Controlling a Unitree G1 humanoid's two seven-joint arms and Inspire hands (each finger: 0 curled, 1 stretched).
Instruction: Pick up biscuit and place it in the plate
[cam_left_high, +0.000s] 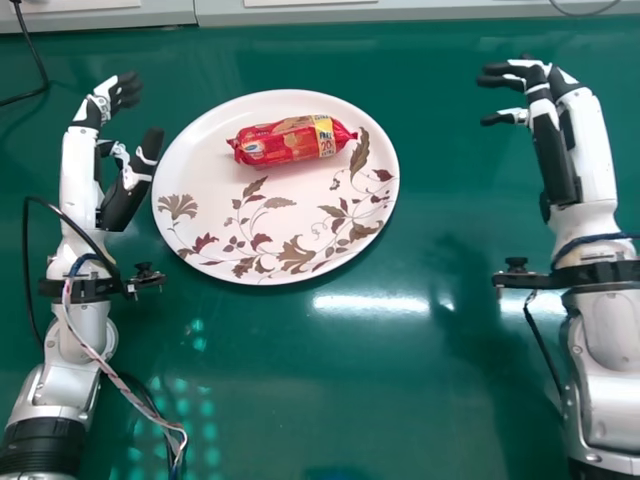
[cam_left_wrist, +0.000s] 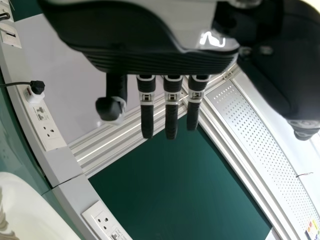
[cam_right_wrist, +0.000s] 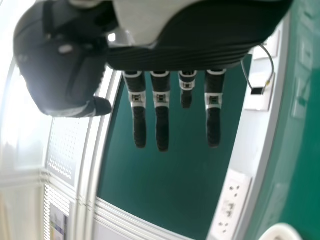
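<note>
The red biscuit packet (cam_left_high: 290, 140) lies on the upper part of the round white plate (cam_left_high: 225, 255) with its brown and maroon leaf pattern. My left hand (cam_left_high: 125, 190) is held just left of the plate, apart from packet and plate, its fingers open. In the left wrist view the left hand (cam_left_wrist: 171, 100) has its fingers extended and holds nothing. My right hand (cam_left_high: 550, 130) is well to the right of the plate, open and empty. The right wrist view shows the right hand (cam_right_wrist: 161, 107) with straight fingers. A strip of the plate (cam_left_wrist: 25, 205) also shows in the left wrist view.
The green table (cam_left_high: 400, 400) lies under both arms. A black cable (cam_left_high: 35, 60) runs at the far left, and more wires hang along the left forearm. A pale ledge (cam_left_high: 300, 14) borders the table's far edge. Sockets (cam_left_wrist: 105, 222) are set in that ledge.
</note>
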